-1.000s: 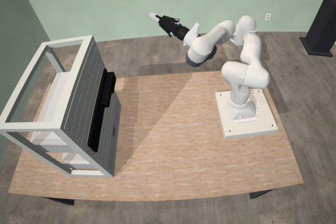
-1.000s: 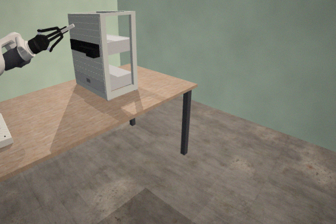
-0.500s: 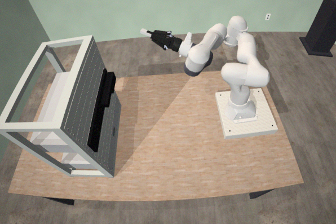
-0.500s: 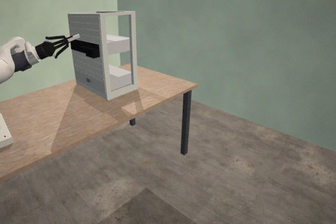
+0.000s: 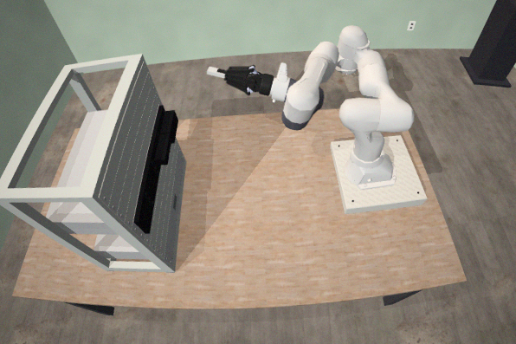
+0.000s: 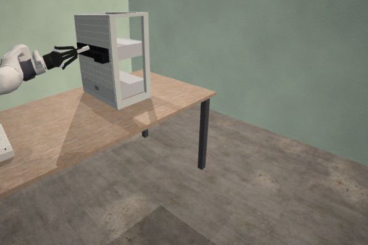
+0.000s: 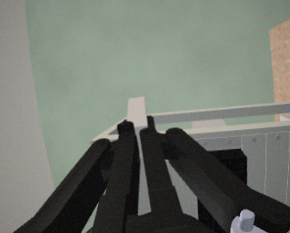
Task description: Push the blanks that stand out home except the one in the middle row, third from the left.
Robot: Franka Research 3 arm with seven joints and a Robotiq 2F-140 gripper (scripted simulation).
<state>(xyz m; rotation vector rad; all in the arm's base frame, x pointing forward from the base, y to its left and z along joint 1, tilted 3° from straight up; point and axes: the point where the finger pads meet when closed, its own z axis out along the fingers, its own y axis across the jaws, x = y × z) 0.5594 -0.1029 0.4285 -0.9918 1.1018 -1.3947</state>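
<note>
The white-framed rack (image 5: 93,159) stands at the left end of the table, its grey perforated front facing the arm. The black storage chassis (image 5: 158,164) sits in that front; parts of it stick out further at its far end (image 5: 170,125), but I cannot tell the single blanks apart. It also shows in the exterior view (image 6: 94,53). My gripper (image 5: 213,71) is shut on a light grey-white bar, pointing at the rack at about chassis height, off the rack's far end with a gap to the front. In the wrist view the shut fingertips (image 7: 138,111) lie just above the rack's top edge (image 7: 208,116).
The arm's white base plate (image 5: 378,172) sits at the table's right side. The rack's grey front runs flat below the chassis. A dark cabinet (image 5: 493,42) stands on the floor at the back right. Walls are close behind and beside the rack.
</note>
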